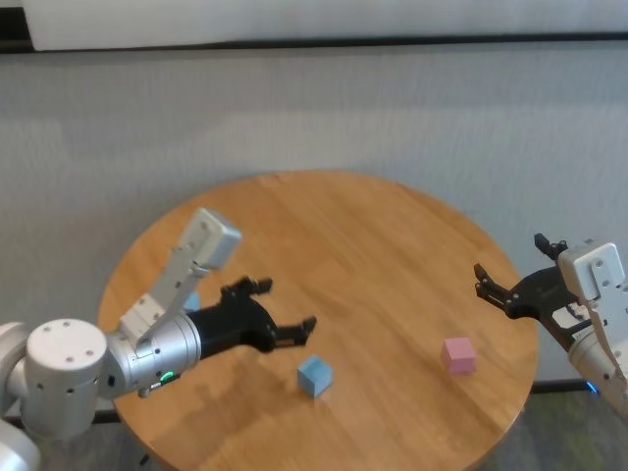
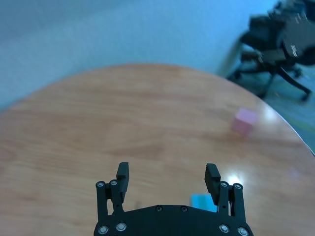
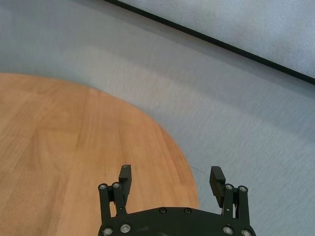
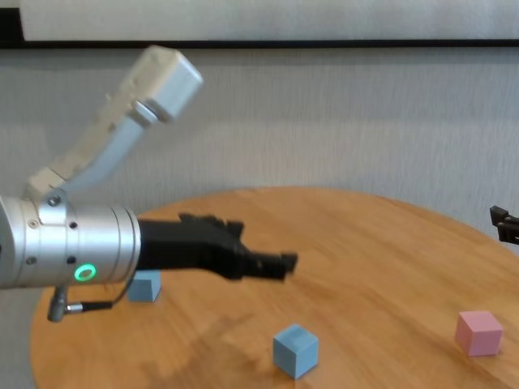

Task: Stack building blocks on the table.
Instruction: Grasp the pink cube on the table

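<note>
A light blue cube sits on the round wooden table near its front middle; it also shows in the chest view. My left gripper is open and empty, hovering just behind and left of this cube, which peeks out under one finger in the left wrist view. A second light blue cube sits at the table's left, partly hidden behind my left arm. A pink cube sits at the front right. My right gripper is open and empty above the table's right edge, behind the pink cube.
A grey carpeted floor surrounds the table. A black office chair stands off the table beyond the pink cube in the left wrist view. My left forearm spans the table's front left.
</note>
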Controlling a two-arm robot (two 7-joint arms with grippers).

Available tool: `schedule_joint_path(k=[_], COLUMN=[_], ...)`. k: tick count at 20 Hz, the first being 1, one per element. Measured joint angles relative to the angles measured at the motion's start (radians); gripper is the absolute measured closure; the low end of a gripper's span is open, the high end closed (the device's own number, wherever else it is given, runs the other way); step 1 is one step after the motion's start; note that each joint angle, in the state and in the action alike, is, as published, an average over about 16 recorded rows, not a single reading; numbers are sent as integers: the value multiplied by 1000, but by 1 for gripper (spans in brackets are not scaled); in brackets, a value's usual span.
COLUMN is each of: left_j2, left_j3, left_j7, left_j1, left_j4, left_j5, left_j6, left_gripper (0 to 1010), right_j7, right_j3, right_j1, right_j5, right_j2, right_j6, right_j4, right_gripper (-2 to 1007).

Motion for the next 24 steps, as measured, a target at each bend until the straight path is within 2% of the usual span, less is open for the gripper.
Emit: schedule_joint_path(k=[4,9,14,20,24], left_j2=[-7,-21,-32,-39,-41], left_j3=[-52,-106,-141,-169,-183], left_j7=[62,116,133,136,137], left_j1=[41,86,116,136,144], left_j4=[-34,-53,-42,-21,-9], left_j5=[-19,-22,-10,15,33], left_j6=[-36,-114,-203,-311,-360], left_gripper=[8,8,8,8,8], right_j7=[0,0,0,0,0], right_j3=[0,0,0,0,0], right_j1=[0,0,0,0,0], right_j5=[0,0,0,0,0], right_j2=[0,0,0,0,0], right_j6=[0,0,0,0,0], right_j4=[0,0,0,0,0], right_gripper=[0,0,0,0,0])
